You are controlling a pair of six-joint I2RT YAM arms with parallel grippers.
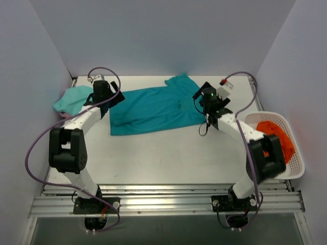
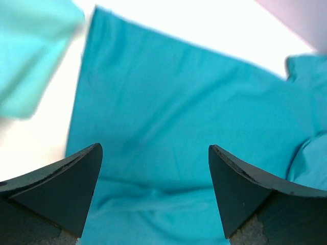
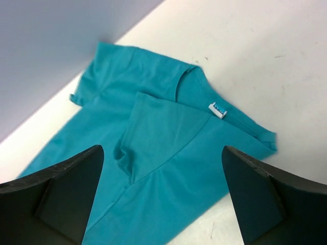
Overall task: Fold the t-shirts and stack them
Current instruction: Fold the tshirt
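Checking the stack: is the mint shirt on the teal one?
No, the mint shirt lies folded left of the teal shirt, not on it.

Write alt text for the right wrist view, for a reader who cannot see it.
A deep teal t-shirt lies on a white table, its white neck label showing and one sleeve folded in over the body. The right claw is open above it, its dark fingers at the bottom corners.

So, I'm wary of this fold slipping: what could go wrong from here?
The folded-in flap lies loose over the collar end of the teal t-shirt; the open right gripper may pinch only that layer. The folded mint t-shirt sits beside the open left gripper and could get dragged along.
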